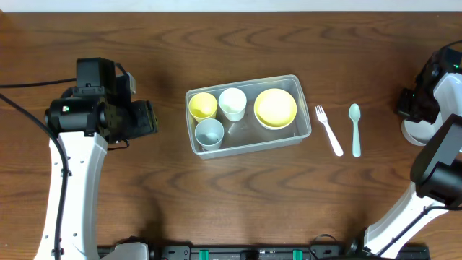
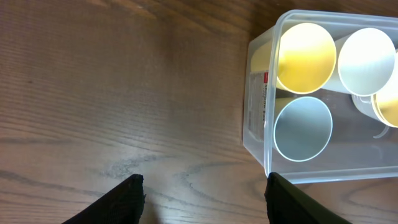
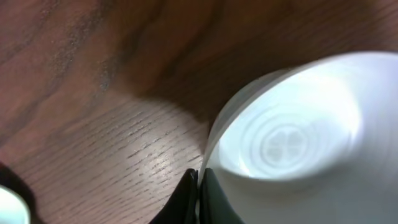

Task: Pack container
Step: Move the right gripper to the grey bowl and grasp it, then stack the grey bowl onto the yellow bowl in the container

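The clear container (image 1: 303, 133) sits mid-table and holds a yellow cup (image 1: 203, 106), a white cup (image 1: 232, 103), a pale blue cup (image 1: 210, 133) and a yellow bowl (image 1: 275, 107). It also shows in the left wrist view (image 2: 256, 106). My left gripper (image 2: 205, 199) is open and empty over bare table, left of the container. My right gripper (image 3: 199, 186) is shut on the rim of a white bowl (image 3: 298, 143) at the far right edge; in the overhead view the bowl (image 1: 417, 133) sits under the arm.
A white fork (image 1: 329, 131) and a pale green spoon (image 1: 355, 128) lie on the wood table right of the container. Black cables run at the far left. The arm bases stand at the front edge.
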Motion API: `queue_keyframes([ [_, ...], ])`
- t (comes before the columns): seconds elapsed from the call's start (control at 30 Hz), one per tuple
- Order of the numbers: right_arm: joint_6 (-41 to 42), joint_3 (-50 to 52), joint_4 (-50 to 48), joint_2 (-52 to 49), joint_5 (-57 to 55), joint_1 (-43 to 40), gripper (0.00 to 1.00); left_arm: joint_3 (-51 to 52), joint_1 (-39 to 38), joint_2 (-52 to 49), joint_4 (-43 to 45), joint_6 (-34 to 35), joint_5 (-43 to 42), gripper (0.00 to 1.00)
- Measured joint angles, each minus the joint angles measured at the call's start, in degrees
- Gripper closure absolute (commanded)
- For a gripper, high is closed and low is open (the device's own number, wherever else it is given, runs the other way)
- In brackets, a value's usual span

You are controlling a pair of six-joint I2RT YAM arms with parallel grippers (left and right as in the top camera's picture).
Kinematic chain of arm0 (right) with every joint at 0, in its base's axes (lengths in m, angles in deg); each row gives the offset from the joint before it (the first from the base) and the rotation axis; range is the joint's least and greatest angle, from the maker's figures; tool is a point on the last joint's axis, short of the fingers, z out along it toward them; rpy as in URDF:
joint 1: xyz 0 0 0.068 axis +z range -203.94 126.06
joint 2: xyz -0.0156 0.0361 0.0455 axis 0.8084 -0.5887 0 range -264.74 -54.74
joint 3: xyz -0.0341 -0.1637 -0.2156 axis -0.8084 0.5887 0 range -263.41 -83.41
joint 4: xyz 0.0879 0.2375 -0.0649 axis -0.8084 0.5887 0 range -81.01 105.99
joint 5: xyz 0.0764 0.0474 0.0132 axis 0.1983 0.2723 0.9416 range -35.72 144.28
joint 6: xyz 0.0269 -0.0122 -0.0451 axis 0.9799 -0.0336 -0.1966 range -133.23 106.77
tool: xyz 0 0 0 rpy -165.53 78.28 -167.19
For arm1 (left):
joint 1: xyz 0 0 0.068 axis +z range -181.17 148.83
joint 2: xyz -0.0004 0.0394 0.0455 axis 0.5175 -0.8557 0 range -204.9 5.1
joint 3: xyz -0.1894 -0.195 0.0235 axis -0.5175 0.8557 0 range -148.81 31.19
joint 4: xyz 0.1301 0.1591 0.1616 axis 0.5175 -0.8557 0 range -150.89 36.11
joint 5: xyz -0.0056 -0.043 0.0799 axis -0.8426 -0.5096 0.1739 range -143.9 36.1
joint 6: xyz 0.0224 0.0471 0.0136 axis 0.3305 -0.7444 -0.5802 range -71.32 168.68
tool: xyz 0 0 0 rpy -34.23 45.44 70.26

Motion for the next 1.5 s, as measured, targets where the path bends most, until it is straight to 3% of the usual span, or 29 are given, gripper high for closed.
queue_keyframes([
  [0.27,0.0,-0.4,1.9,1.1,5.5,0.3,0.99,0.0,0.0,0.0,-0.1,0.0,0.0,0.37],
  [0.43,0.0,-1.9,2.3,7.1,11.8,4.3,0.99,0.0,0.0,0.0,-0.1,0.0,0.0,0.37],
  [0.63,-2.4,-3.8,0.4,22.2,14.2,19.1,0.99,0.0,0.0,0.0,-0.1,0.0,0.0,0.37],
  [0.8,-5.9,-4.7,1.7,28.2,12.5,33.7,0.99,0.0,0.0,0.0,-0.1,0.0,0.0,0.37],
  [1.07,-8.3,-3.6,2.9,23.7,10.2,48.7,0.97,0.0,0.0,0.0,-0.1,0.0,0.0,0.37],
  [1.33,-8.7,-3.1,4.6,15.4,9.6,52.7,0.96,0.0,0.0,0.0,-0.1,0.0,0.0,0.37],
  [1.4,-8.8,-3.0,4.8,14.0,9.4,52.9,0.87,0.0,0.0,0.0,-0.1,0.0,0.0,0.37],
  [1.47,-8.8,-2.8,4.9,13.3,9.2,53.0,0.59,0.0,0.0,0.0,-0.1,0.0,0.0,0.37],
  [1.5,-9.0,-2.8,4.9,13.3,9.1,53.0,0.51,0.0,0.0,0.0,-0.1,0.0,0.0,0.37],
])
